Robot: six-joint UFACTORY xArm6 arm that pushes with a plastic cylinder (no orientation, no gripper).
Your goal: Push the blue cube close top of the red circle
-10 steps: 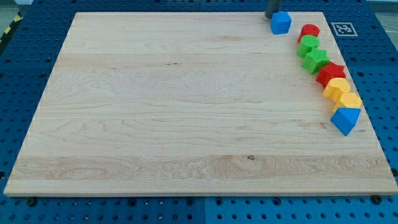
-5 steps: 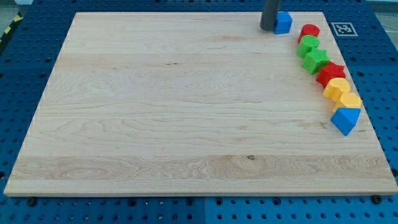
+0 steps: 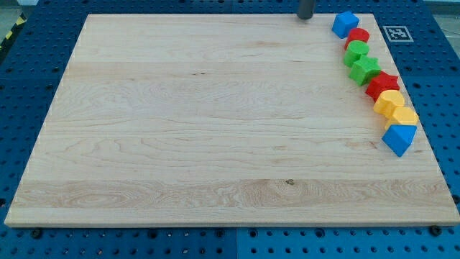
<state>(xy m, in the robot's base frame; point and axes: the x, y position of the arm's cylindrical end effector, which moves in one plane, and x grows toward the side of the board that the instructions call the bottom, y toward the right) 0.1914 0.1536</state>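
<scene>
The blue cube sits near the board's top right corner, touching the upper left of the red circle. My tip is at the top edge of the board, to the left of the blue cube and apart from it. Only the rod's lower end shows at the view's top.
Below the red circle a curved line of blocks runs down the right side: a green circle, a green star, a red star, two yellow blocks and a blue block. A marker tag lies beside the wooden board.
The blue cube has slid right and slightly up until it is against the red circle. My tip moved to the cube's left side, pushed it, then drew back left and toward the board's top edge.
</scene>
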